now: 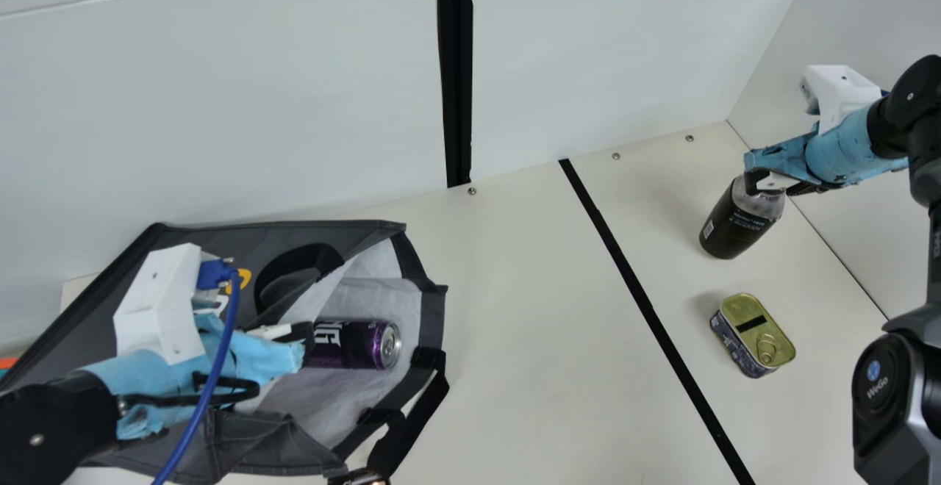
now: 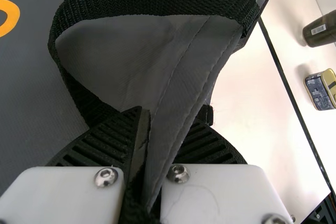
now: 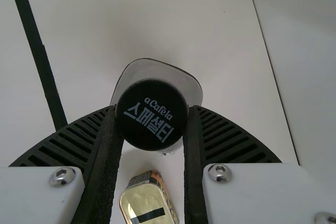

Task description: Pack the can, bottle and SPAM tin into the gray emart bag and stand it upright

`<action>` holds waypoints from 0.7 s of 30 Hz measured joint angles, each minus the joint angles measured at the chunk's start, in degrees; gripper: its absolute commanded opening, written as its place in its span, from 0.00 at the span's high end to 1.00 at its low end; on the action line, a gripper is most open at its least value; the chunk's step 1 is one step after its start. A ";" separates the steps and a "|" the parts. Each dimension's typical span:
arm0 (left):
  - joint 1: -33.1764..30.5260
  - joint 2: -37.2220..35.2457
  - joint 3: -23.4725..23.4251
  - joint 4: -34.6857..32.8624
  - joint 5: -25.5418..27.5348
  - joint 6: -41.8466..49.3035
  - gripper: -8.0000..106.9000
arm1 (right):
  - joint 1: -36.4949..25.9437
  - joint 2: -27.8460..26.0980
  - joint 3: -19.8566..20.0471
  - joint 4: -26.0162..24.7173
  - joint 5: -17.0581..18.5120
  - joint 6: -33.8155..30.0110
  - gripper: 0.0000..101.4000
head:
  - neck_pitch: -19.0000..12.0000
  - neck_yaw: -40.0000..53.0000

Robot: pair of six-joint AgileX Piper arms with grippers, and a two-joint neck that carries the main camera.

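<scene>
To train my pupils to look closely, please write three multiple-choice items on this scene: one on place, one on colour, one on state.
1. Where is the can?
A) Against a wall
B) Inside the bag
C) On a shelf

2. What colour is the lid of the SPAM tin?
A) Gold
B) Red
C) Blue

3. How is the bottle?
A) Uncapped
B) Crushed flat
C) Capped, gripped by the right claw

1: B, it lies within the bag's open sides.
2: A, its metal top is gold.
3: C, the claw clasps its black cap.

Reading "aCafela" and "스페셜티" on the black bottle cap [image 3: 152, 114]; showing "WeGo" on the right arm [image 1: 878, 389]; bearing "G" on the purple can [image 1: 356, 344].
</scene>
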 measured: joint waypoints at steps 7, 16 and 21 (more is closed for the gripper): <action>0.00 0.00 0.00 0.00 0.00 0.00 1.00 | 0.56 -2.03 1.40 1.73 -0.04 -3.42 1.00 | 0.00 0.00; 0.00 0.00 0.00 0.00 0.00 0.00 1.00 | 2.31 -5.32 4.47 3.30 -0.04 -8.76 1.00 | 0.00 0.09; 0.00 0.00 0.00 0.00 0.00 0.00 1.00 | 3.57 -7.13 6.26 4.19 -0.05 -11.71 1.00 | 0.00 0.09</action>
